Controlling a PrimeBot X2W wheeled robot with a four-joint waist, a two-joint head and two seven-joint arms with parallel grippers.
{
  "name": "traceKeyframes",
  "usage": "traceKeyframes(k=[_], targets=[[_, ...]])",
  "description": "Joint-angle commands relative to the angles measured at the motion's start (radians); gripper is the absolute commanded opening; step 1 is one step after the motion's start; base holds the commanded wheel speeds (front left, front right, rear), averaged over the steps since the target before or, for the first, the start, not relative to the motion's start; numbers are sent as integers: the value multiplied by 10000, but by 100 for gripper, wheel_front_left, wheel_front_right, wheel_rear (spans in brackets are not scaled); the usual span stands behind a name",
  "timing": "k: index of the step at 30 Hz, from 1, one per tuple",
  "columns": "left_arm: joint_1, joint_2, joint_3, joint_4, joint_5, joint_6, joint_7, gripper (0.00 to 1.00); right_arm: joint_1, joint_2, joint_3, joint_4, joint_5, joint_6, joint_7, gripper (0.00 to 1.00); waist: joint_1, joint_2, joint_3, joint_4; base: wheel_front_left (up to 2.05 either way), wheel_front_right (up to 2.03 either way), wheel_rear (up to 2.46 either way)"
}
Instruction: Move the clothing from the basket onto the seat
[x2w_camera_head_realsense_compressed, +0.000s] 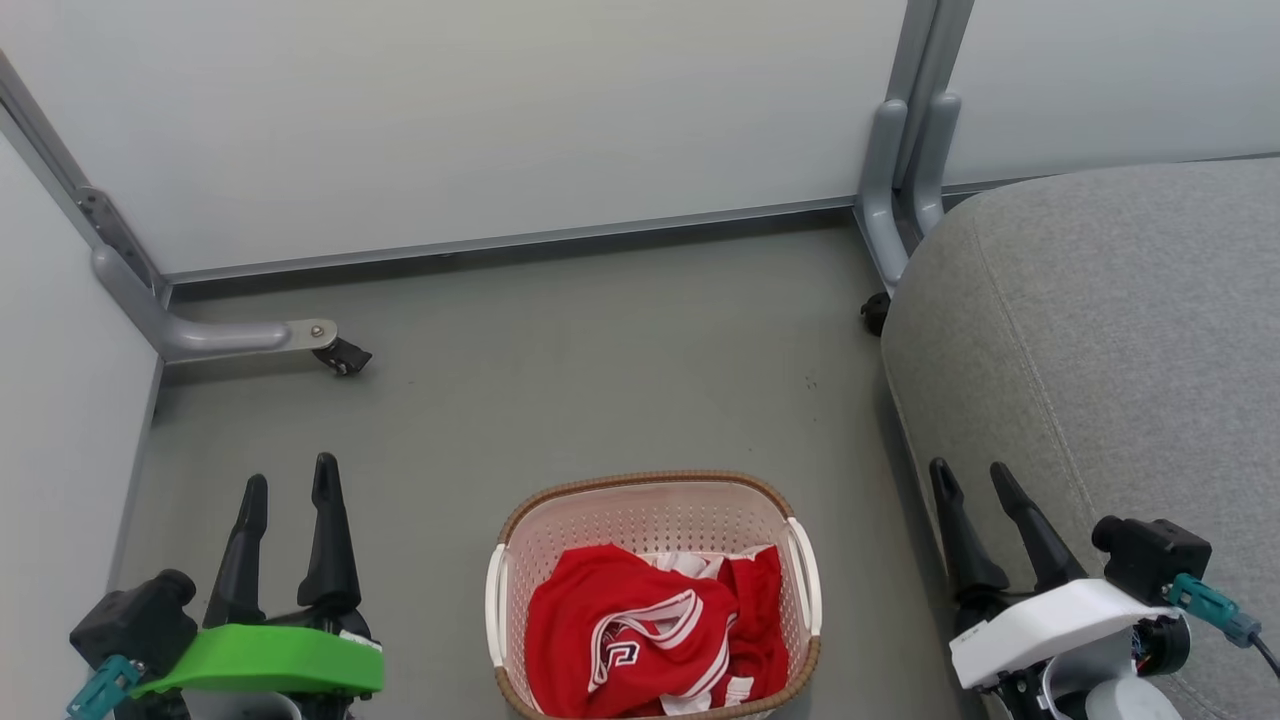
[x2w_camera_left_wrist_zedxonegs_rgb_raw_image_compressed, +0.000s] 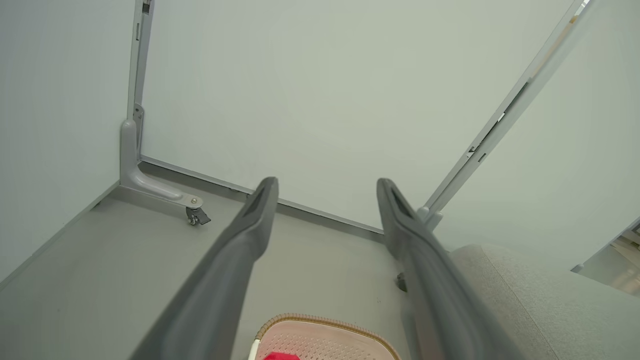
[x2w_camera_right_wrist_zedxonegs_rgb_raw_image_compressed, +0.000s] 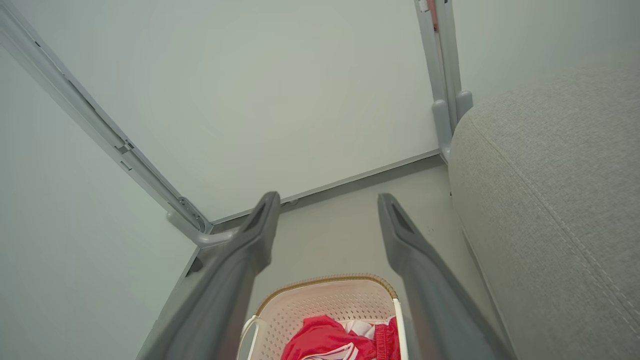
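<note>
Right now my left fingers (x2w_camera_head_realsense_compressed: 325, 540), two of them, stand spread wide and hold nothing. My right fingers (x2w_camera_head_realsense_compressed: 962, 540), also two, gape the same way, empty. Between both pairs, on the floor (x2w_camera_head_realsense_compressed: 600, 350), sits one basket (x2w_camera_head_realsense_compressed: 650, 482) with the clothing (x2w_camera_head_realsense_compressed: 620, 620) crumpled inside, seemingly two red pieces. One grey seat (x2w_camera_head_realsense_compressed: 1100, 330) lies just beside my right fingers.
</note>
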Motion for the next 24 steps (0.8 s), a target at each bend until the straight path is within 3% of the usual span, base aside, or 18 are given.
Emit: traceKeyframes(k=[1, 24], targets=[[58, 85, 5, -171, 361, 38, -105, 100, 65, -69, 47, -155, -347, 3, -101, 100, 0, -1, 3, 10, 0, 0, 0], [278, 80, -118, -631, 2603, 6, -661, 100, 208, -88, 380, -522, -2612, 2, -657, 100, 0, -1, 51, 118, 0, 0, 0]])
